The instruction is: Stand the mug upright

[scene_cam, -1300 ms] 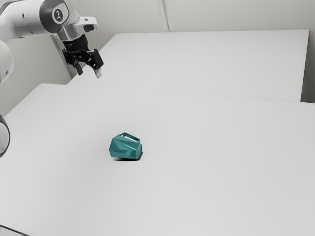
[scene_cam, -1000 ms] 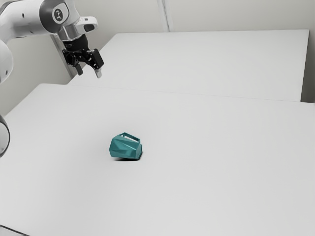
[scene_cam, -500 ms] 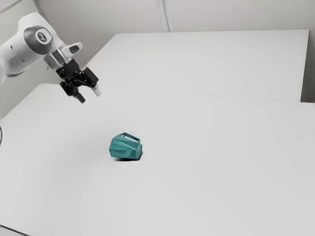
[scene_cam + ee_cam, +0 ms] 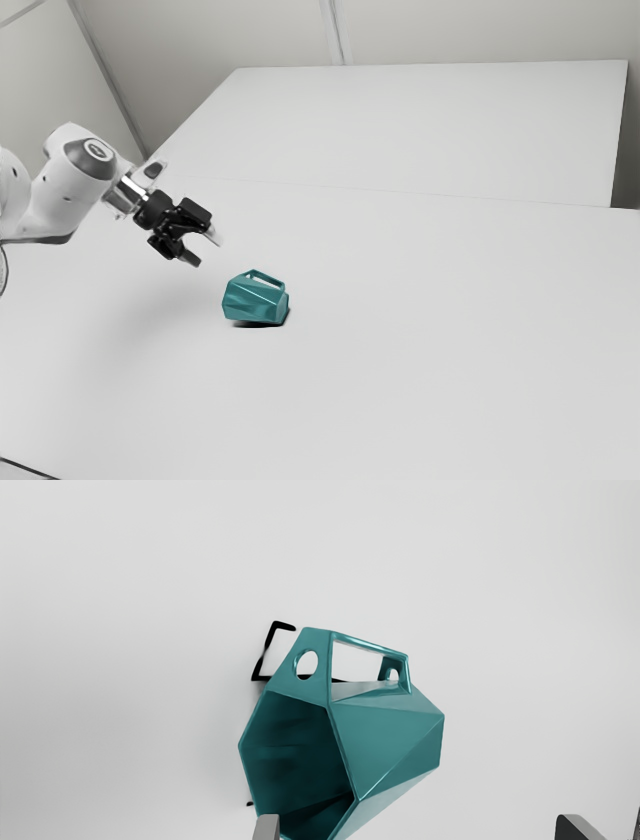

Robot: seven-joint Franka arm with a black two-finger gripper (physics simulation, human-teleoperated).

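While the glossy, faceted teal mug (image 4: pixel 390 740) lies sideways on the smooth white table (image 4: pixel 420 340), the gripper (image 4: pixel 206 251), fingers wide apart, hangs lower and nearer it than before.

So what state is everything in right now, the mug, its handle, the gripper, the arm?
Mug: tipped on its side on the table, not upright; its mouth is visible in the wrist view.
Handle: free, not gripped.
Gripper: open, holding nothing.
Arm: bent, reaching toward the mug.
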